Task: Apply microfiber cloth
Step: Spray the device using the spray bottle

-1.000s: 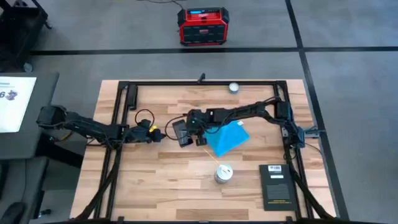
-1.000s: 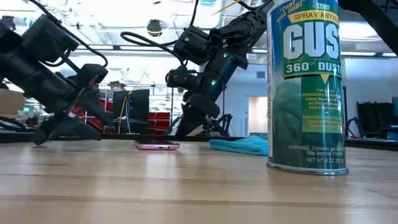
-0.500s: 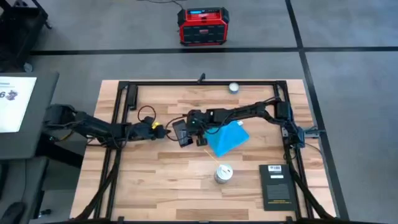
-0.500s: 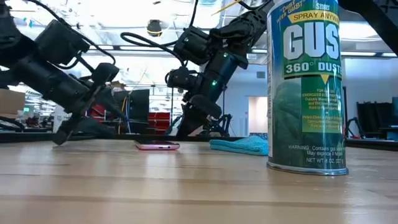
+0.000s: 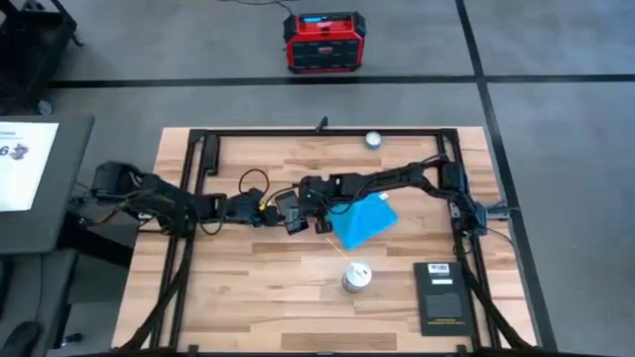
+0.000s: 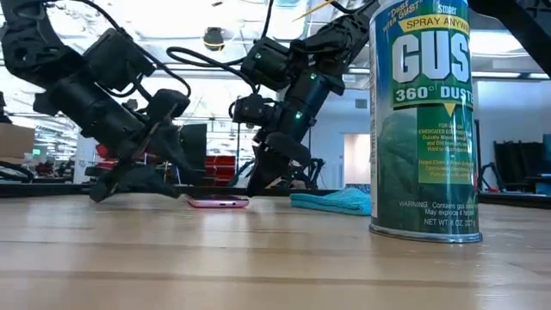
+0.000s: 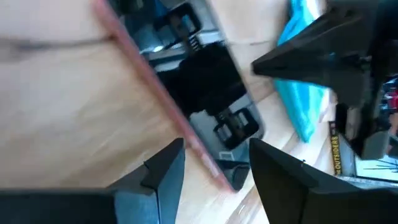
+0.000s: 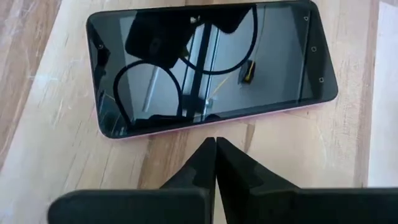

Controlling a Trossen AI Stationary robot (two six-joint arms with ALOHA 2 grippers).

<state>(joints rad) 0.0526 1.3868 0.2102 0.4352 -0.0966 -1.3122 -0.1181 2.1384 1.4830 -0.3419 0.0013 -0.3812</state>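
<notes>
the microfiber cloth [image 5: 363, 220] lies flat on the wooden surface [image 5: 258, 288], right of centre, just right of the pink-edged phone [image 5: 289, 211]. the right pincer [image 5: 311, 206] sits low between phone and cloth, its tips pressed together on nothing, just beside the phone's long edge. the left pincer [image 5: 270, 211] is at the phone's left side, its tips parted to a narrow gap, one on each side of the phone's end. a spray can [image 5: 356, 277] stands nearer, a black booklet [image 5: 441, 296] at the near right.
</notes>
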